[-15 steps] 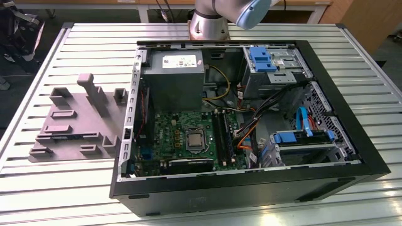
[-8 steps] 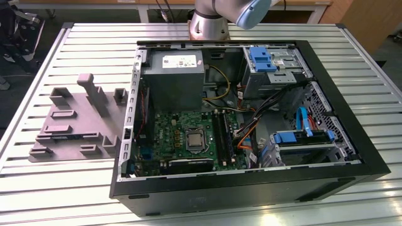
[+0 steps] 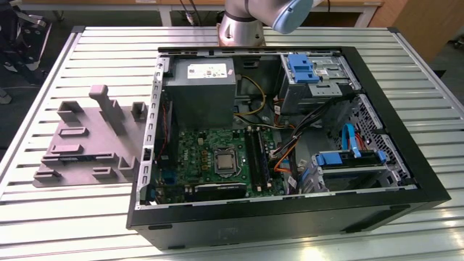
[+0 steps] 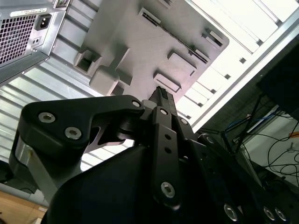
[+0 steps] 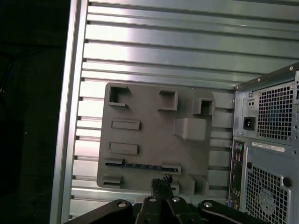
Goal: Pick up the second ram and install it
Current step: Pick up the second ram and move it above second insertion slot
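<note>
open pc case (image 3: pixel 290 220) on slatted counter (image 3: pixel 217 37); grey moulded tray (image 3: pixel 91 136) beside it, at exterior view's left. second ram (image 5: pixel 140 166) lies in tray slot, apart from tool (image 5: pixel 162 179); tool clenched, empty.

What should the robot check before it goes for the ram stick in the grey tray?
1. Second ram lying in the grey tray: ok.
2. Tool carrying nothing: ok.
3. Tool opened for a grasp: not ok, it is shut.
4. Tool apart from the ram, not touching: ok.
5. Computer case open, motherboard showing: ok.
6. A free slot on the motherboard: cannot tell.
</note>
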Motion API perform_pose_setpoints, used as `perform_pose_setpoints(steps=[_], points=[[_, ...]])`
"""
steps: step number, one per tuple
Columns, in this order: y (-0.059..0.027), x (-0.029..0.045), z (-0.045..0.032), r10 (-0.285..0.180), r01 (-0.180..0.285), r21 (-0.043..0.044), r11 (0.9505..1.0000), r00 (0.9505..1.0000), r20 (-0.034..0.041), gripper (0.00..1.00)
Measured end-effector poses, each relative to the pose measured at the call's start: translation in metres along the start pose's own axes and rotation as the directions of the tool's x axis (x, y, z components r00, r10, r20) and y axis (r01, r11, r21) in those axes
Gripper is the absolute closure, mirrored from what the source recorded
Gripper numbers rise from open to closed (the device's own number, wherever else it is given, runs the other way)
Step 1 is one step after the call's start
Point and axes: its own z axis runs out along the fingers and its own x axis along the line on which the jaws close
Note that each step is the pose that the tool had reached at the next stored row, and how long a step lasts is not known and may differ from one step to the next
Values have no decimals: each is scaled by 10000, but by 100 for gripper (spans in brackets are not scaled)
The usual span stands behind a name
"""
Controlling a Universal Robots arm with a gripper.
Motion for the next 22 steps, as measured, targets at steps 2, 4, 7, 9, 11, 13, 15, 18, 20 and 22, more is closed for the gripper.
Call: perform_pose_setpoints(steps=[2,4,7,9,11,13,15,18,20,22], points=[[0,0,0,-35,35,-1,10000,10000,-2,89],[0,0,0,-104,104,-2,9999,9999,-5,89],[0,0,1,-246,246,-6,9997,9997,-10,89],[0,0,0,-338,338,-7,9994,9994,-15,89],[0,0,0,-416,416,-9,9991,9991,-19,89],[0,0,0,-491,491,-11,9988,9988,-22,89],[0,0,0,-551,551,-12,9985,9985,-24,89],[0,0,0,-626,626,-14,9980,9980,-27,89],[0,0,0,-678,678,-15,9977,9977,-30,89],[0,0,0,-734,734,-16,9973,9973,-32,89]])
